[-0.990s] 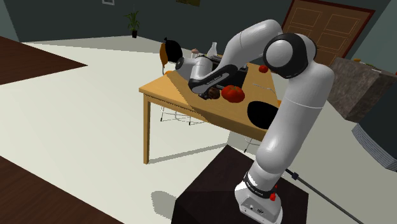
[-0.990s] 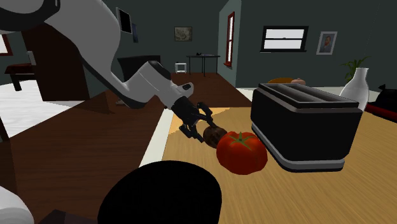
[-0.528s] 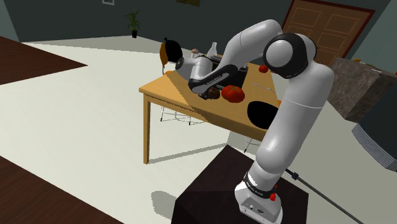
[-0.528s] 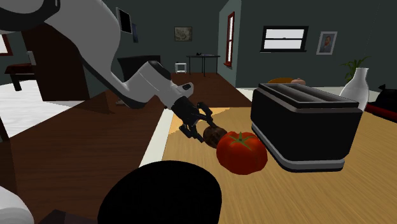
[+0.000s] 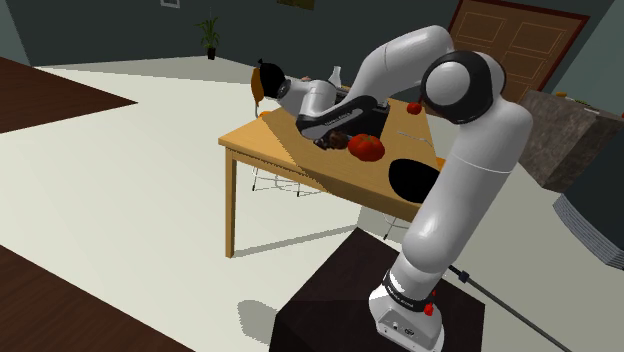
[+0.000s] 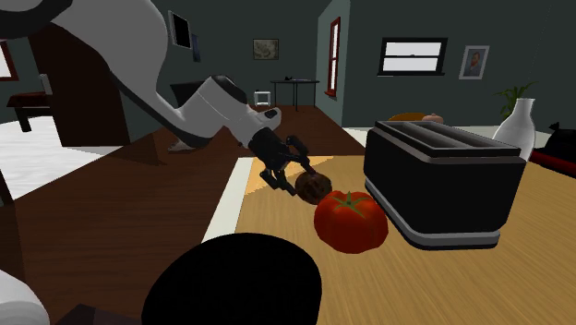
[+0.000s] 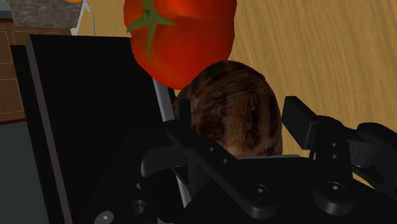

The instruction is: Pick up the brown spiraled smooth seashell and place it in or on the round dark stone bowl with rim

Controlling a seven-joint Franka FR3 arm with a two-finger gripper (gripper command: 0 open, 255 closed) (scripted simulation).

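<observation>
The pincer (image 6: 297, 177) is clenched on the brown spiraled seashell (image 6: 312, 186), which seems just clear of the bench (image 6: 480, 286). In the second exterior view the tomato (image 6: 351, 222) sits close at the shell's 5 o'clock, and the dark bowl (image 6: 231, 282) lies at 7 o'clock. The shell is smooth and rounded, so it could slip out during a quick swing. A low path might also knock the tomato rolling. The bench is pale wood and also carries a black toaster (image 6: 443, 185) and a white vase (image 6: 519, 125). The room has dark walls, a window (image 6: 413, 55) and framed pictures.
</observation>
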